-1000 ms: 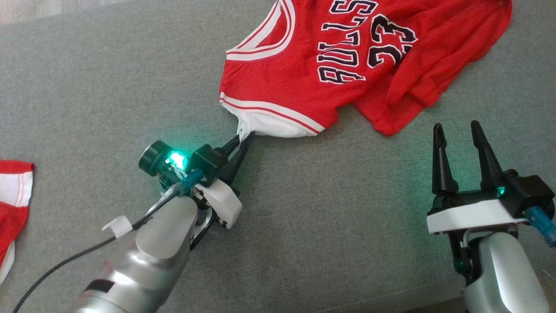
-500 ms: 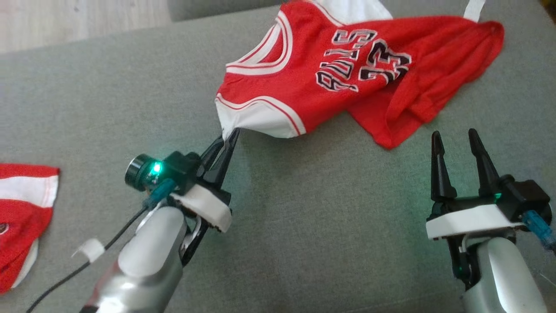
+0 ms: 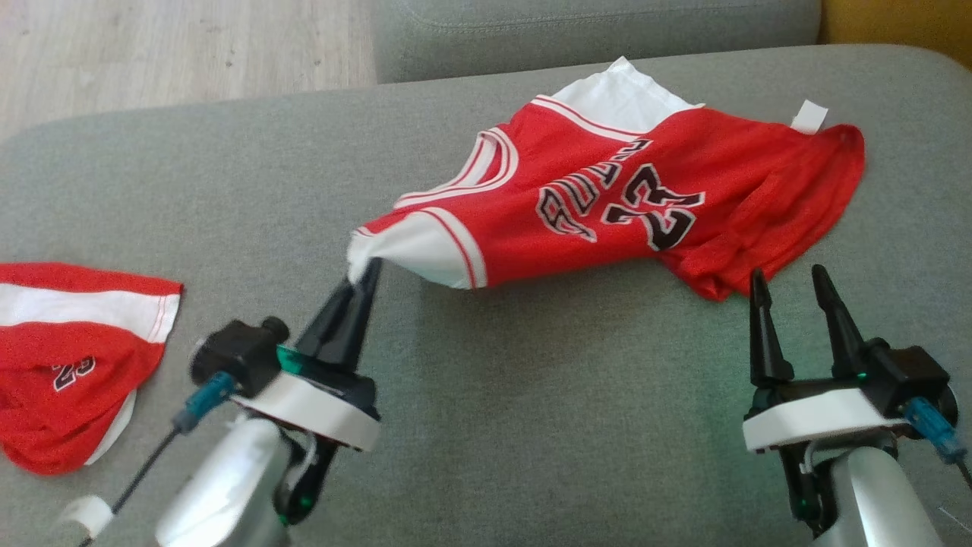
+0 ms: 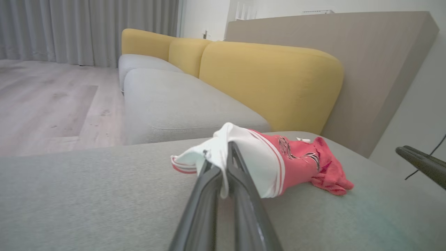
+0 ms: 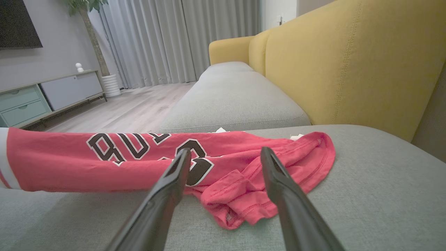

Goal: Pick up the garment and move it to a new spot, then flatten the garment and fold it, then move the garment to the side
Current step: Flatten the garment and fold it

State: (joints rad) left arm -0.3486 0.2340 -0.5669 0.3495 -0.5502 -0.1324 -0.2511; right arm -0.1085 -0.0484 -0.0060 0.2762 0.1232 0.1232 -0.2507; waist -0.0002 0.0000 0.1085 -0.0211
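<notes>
The red jersey (image 3: 607,205) lies rumpled on the far right part of the grey sofa seat (image 3: 531,425). Its white-trimmed corner is lifted off the cushion where my left gripper (image 3: 366,272) is pinched tight on it. My right gripper (image 3: 787,275) hovers just short of the hem, jaws spread, holding nothing. I judge the pick-up is under way; moving, flattening, folding and setting aside are all left to do. A second red garment (image 3: 68,357) sits well apart at my left, possibly folded, though that is hard to tell. Beyond are a yellow backrest (image 4: 271,80), wooden floor (image 3: 190,53) and grey curtains (image 5: 156,42).
</notes>
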